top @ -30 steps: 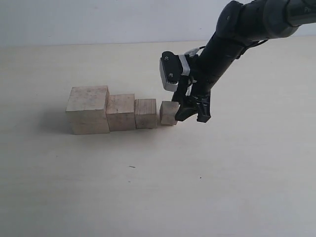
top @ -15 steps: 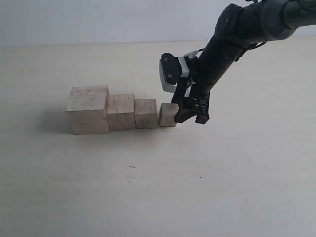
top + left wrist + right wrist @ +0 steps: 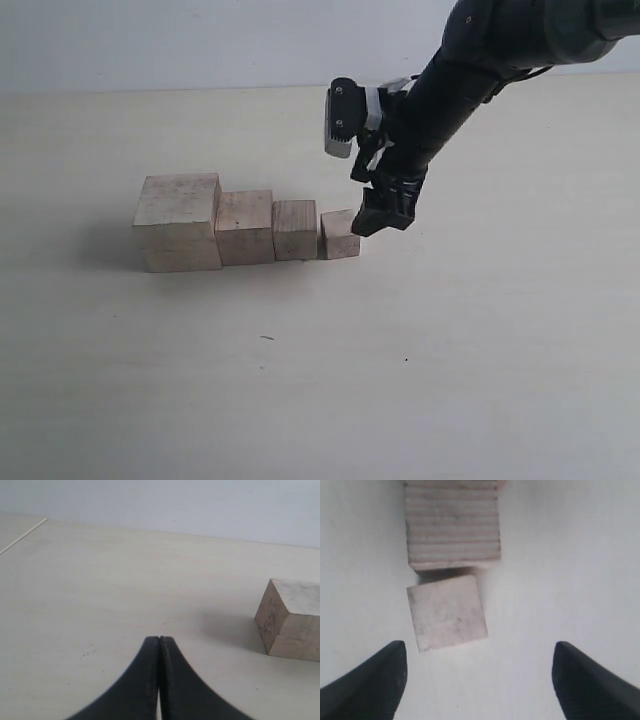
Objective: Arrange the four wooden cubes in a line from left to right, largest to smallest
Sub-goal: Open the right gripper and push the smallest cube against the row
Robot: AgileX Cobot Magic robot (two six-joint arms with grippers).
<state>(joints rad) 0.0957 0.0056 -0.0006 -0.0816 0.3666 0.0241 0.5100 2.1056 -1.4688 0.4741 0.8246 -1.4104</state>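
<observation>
Right arm (image 3: 480, 60): black, glossy, rounded tubular links. Wrist camera (image 3: 340, 120): silver-grey box, black face, two small round marks. Thin pale cable (image 3: 398, 88) beside it. Right gripper (image 3: 383, 215): matte black, blocky. Left gripper (image 3: 159, 639): fingers (image 3: 142, 680) black, smooth, curved, tapering thin.

A bare test setup, likely a lab: a plain pale bench (image 3: 300, 400) against a blank light wall (image 3: 150, 40).

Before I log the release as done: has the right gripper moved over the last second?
Yes. The right gripper has risen up and off the smallest cube, judged against the largest cube, which stayed put. Its jaws are open.
</observation>
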